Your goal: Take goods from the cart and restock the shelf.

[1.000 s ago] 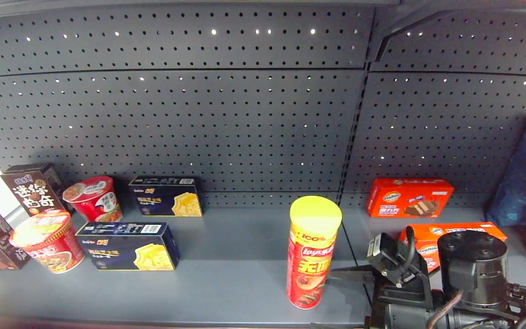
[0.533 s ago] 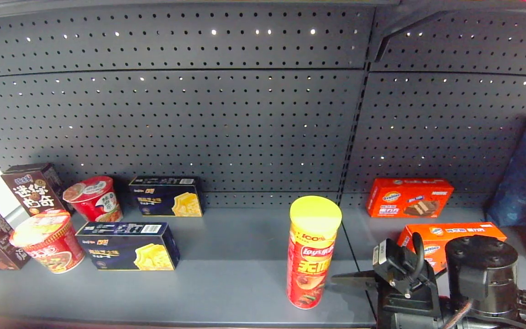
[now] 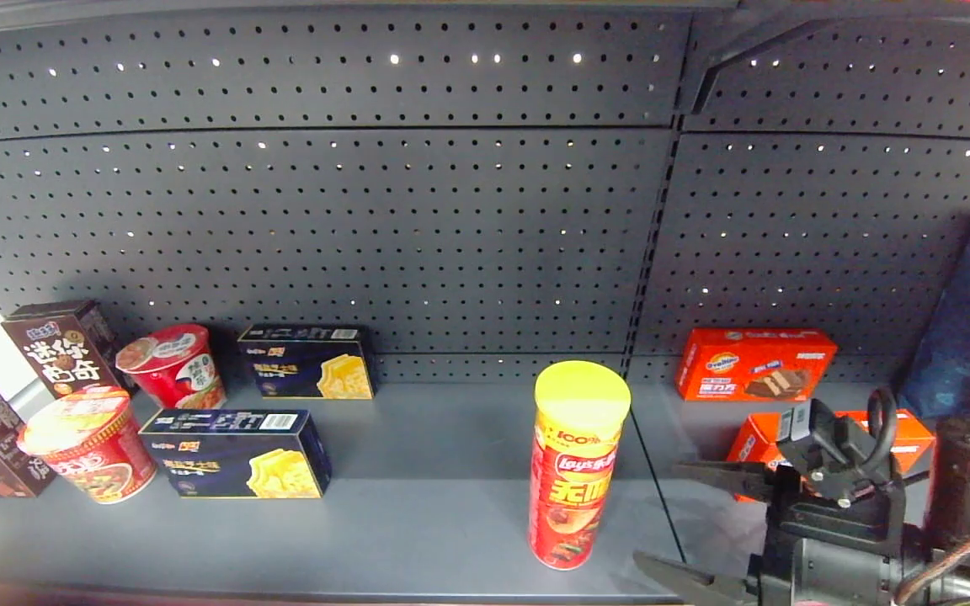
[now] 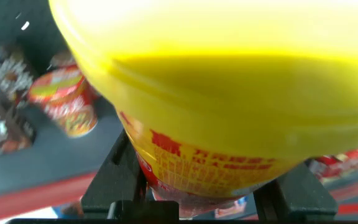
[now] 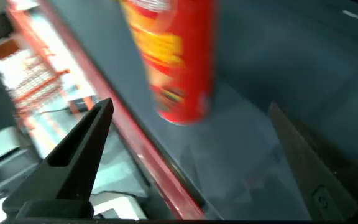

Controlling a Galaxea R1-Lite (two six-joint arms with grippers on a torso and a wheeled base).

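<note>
Wide-open right end effector (image 3: pixel 658 513) sits just right of the upright chips can (image 3: pixel 576 471); left end effector (image 4: pixel 207 190) grips a second can (image 4: pixel 216 81).

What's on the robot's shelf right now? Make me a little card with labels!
Left gripper: shut on the held chip can, which has a yellow lid
Right gripper: open, just right of the standing chip can, not touching it
Shelf, left part: two noodle cups, two dark blue boxes, two brown boxes
Shelf, right part: two orange boxes, the front one partly behind the right gripper
Far right: blue bag
</note>
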